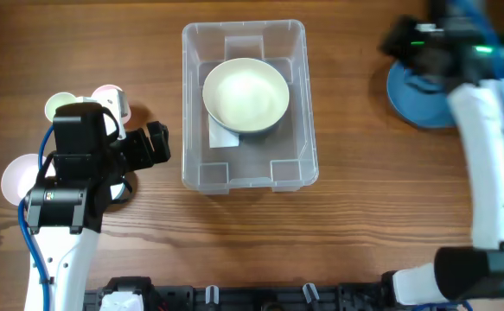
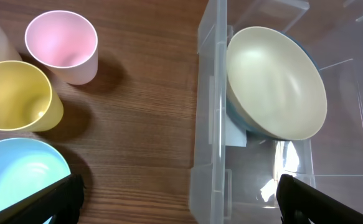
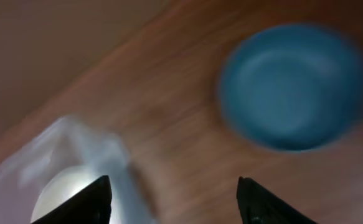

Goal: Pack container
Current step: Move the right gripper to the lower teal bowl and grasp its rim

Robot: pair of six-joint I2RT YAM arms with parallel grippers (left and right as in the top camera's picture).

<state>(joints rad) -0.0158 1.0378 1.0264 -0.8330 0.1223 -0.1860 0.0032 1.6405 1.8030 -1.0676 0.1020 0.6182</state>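
Mid-table sits the container (image 1: 243,28), clear plastic, with a cream bowl (image 1: 245,93) lying inside it toward the far end. Just left of the container the left gripper (image 1: 158,144) hangs with its jaws spread wide, holding nothing. On the wood beside that arm stand a pink cup (image 2: 61,46), a yellow cup (image 2: 13,93) and a pale blue cup (image 2: 19,180). Over at the far right the right gripper (image 3: 178,202) hangs near a blue bowl (image 1: 416,91). Its jaws are apart with nothing between them, though its wrist view is blurred.
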